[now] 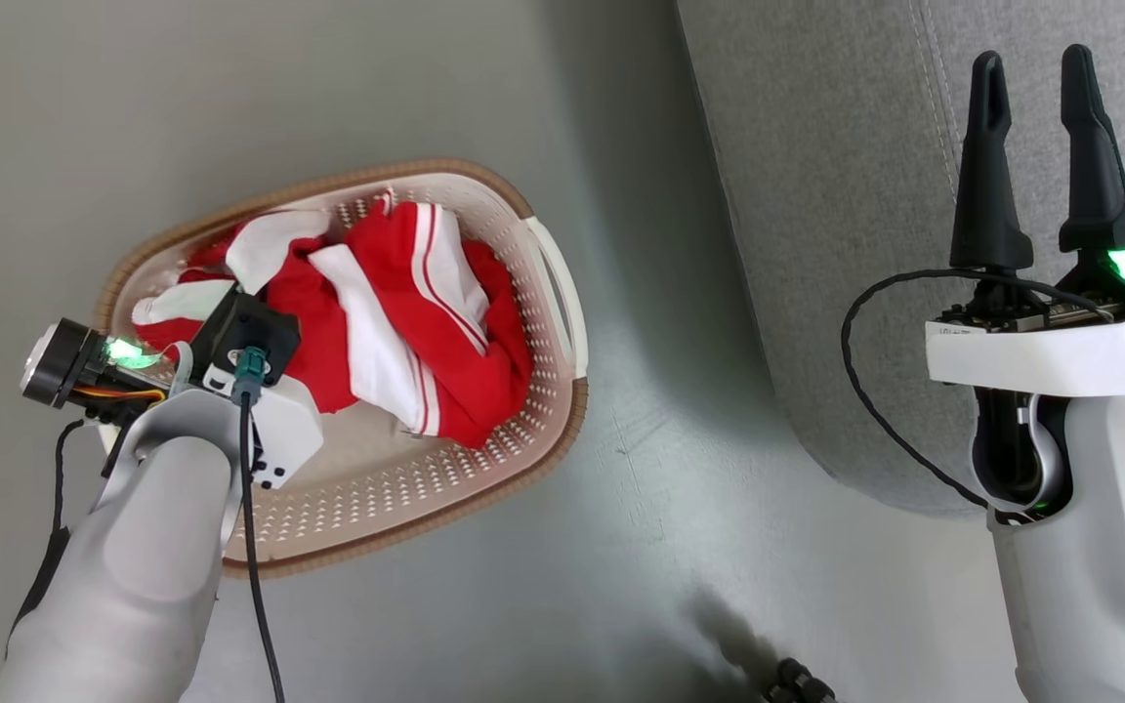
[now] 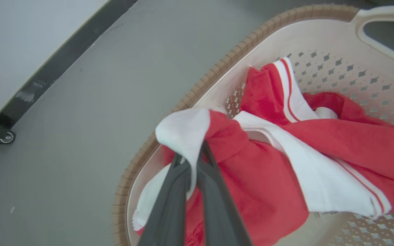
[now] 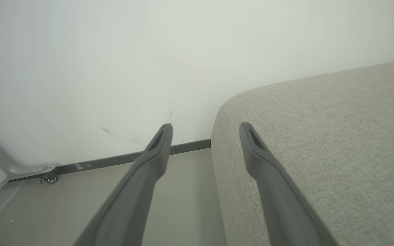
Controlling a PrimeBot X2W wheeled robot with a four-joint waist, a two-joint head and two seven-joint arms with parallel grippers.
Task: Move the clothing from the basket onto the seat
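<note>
**Laundry day:** A heap of red-and-white clothing (image 1: pixel 396 312) lies bunched in the cream basket (image 1: pixel 445 488) on the grey floor (image 1: pixel 680 508). None of it is yet on the seat (image 1: pixel 816 244) to the robot's right.

The left gripper (image 2: pixel 191 159) is clenched on a white fold at the edge of the heap. The cloth is pinched between its two dark fingers and drapes over their tips.

The fabric looks soft, light and limp, so it should sag and trail once lifted. The pieces lie tangled, and one may drag another out with it. A gathered fold or cuff like the one in the jaws offers a surer hold than a flat panel, which would likely slide out of such narrow fingers. How many garments make up the heap is hard to tell, since they overlap.

The left forearm rises from the lower left of the head view. Its wrist is bent down over the basket's rim, so the fingers point into the pile.

The right gripper (image 1: pixel 1031 63) hovers well apart from the basket at the seat's rounded edge, its jaws spread wide and empty.
</note>
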